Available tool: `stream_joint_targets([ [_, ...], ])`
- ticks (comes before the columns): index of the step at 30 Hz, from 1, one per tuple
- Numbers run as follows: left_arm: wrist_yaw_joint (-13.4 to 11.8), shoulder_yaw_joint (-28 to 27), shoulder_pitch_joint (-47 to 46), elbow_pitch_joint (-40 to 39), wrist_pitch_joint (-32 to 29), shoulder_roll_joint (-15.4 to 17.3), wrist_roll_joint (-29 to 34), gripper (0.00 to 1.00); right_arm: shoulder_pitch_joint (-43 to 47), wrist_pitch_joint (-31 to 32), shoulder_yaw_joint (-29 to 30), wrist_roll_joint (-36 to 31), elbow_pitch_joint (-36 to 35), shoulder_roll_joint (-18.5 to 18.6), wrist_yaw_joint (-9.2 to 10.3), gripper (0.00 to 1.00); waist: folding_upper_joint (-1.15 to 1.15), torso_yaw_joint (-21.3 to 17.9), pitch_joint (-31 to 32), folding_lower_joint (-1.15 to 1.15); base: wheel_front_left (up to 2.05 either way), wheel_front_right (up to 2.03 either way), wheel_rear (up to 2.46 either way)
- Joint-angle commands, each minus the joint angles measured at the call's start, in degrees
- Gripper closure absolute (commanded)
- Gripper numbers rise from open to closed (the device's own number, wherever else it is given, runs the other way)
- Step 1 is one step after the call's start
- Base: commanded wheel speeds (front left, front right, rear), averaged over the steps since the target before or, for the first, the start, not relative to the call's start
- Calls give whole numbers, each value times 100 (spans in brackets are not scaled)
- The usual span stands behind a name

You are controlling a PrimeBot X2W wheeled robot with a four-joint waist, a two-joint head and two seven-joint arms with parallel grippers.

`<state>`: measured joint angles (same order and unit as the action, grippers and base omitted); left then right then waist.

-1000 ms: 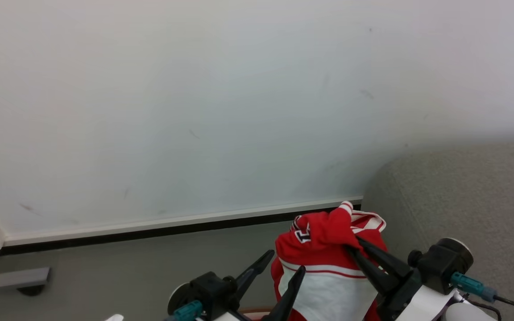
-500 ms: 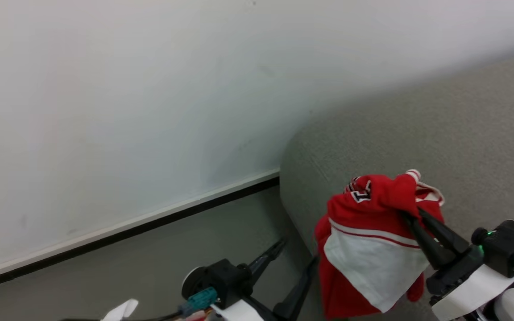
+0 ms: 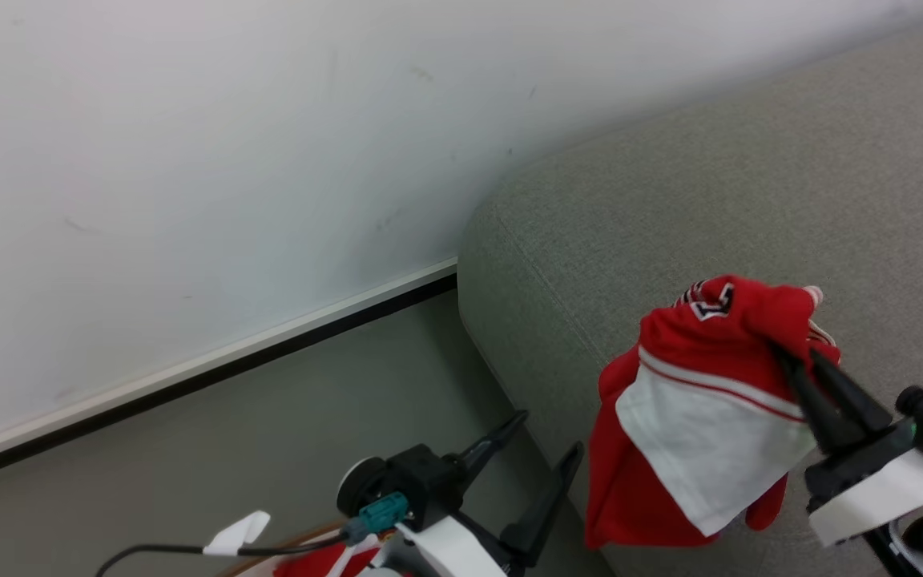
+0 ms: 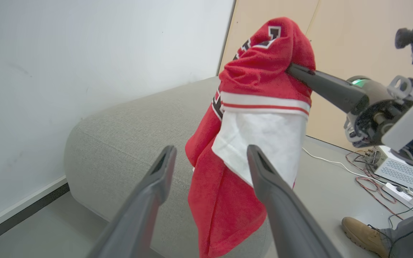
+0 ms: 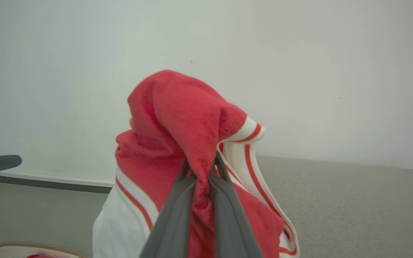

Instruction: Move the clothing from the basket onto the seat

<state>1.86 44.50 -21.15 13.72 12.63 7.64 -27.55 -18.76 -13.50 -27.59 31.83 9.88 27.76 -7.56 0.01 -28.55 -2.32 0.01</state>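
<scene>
Honestly, you couldn't read the folded white lettering on the clothing. Your right gripper pinched it above the seat edge. Your left gripper gaped empty beside bare floor.

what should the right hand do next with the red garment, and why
Probably carry it a little further over the seat before letting go: the right hand is shut on the clothing, which hangs in the air near the seat's edge, not yet resting on it.

Red-and-white clothing hanging bunched over grey seat corner, basket rim seemingly off to the left
</scene>
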Motion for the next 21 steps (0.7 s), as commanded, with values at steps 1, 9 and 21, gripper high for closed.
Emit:
stream_joint_targets([
  [1, -13, -6, -71, 11, -5, 36, 113, 0, -139, -8, 105, -23, 65, -8, 14, 100, -1, 15, -57, -1, 0, 0, 0],
  [9, 16, 73, -927, -180, -352, 82, 457, 0, -1338, -68, 1332, -413, 1009, -238, 14, 100, -1, 865, -1394, -1, 0, 0, 0],
  [21, 70, 85, -2186, -451, -573, 63, 916, 0, -4304, -115, 3339, -1102, 3229, 332, 14, 100, -1, 1967, -3087, -1, 0, 0, 0],
])
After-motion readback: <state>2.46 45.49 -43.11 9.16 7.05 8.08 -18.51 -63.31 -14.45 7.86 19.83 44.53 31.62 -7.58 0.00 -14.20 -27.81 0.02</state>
